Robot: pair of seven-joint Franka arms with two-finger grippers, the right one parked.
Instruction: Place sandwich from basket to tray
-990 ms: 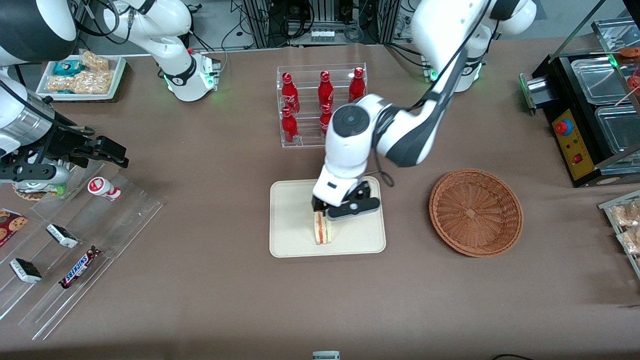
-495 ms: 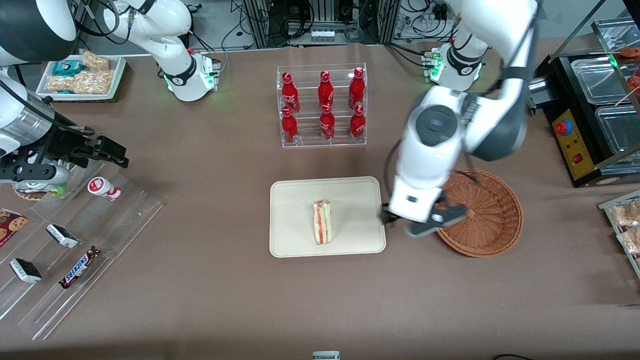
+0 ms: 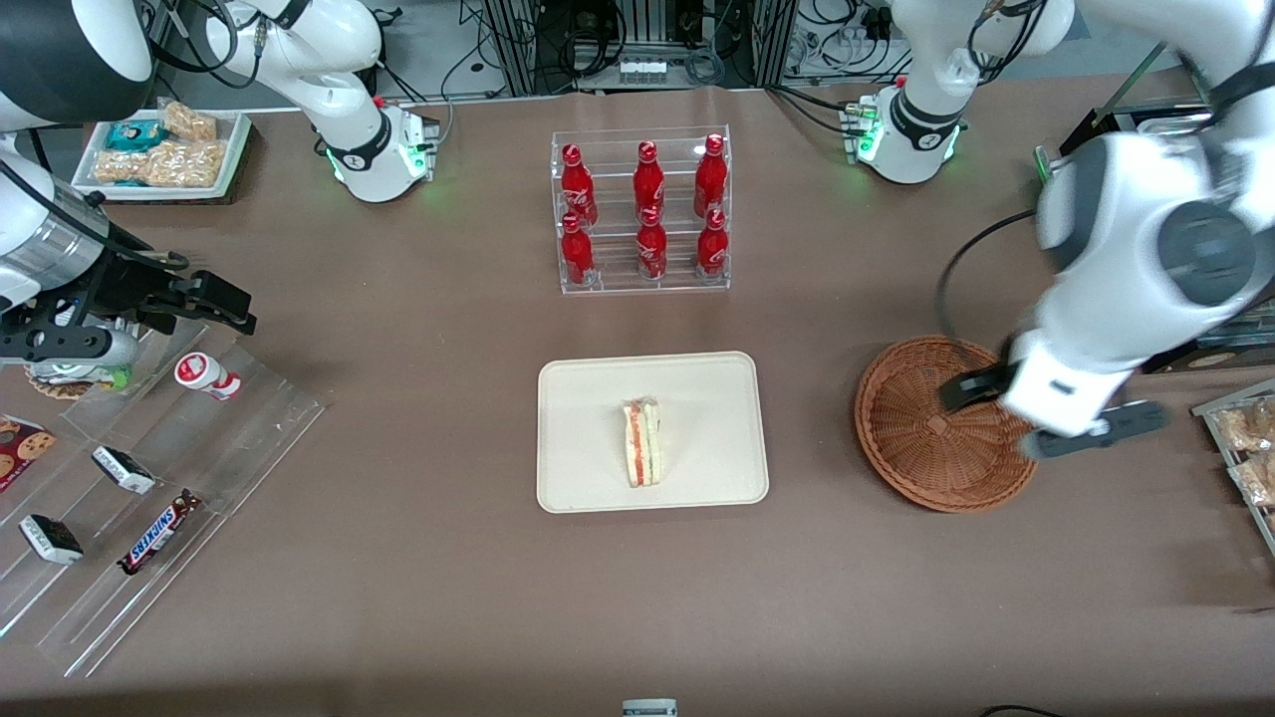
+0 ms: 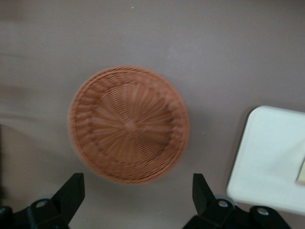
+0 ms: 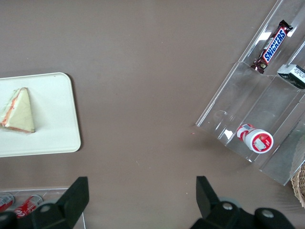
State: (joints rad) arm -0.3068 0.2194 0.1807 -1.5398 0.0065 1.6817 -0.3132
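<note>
The sandwich (image 3: 642, 456) lies on its side in the middle of the cream tray (image 3: 588, 398), its red, orange and green layers showing; it also shows in the right wrist view (image 5: 18, 112). The wicker basket (image 3: 926, 428) is empty and sits beside the tray, toward the working arm's end of the table. My left gripper (image 3: 1026, 418) hovers above the basket's rim on the side away from the tray. In the left wrist view the gripper (image 4: 137, 195) is open and empty, with the basket (image 4: 128, 124) and a corner of the tray (image 4: 267, 162) below.
A clear rack of red bottles (image 3: 642, 209) stands farther from the front camera than the tray. A stepped acrylic rack with snack bars (image 3: 149, 478) lies toward the parked arm's end. A black machine (image 3: 1165, 249) and snack packs (image 3: 1245, 438) sit at the working arm's end.
My left gripper let go of the sandwich on the tray, rose, and swung away to above the basket toward the working arm's end. The sandwich stays on the tray.
</note>
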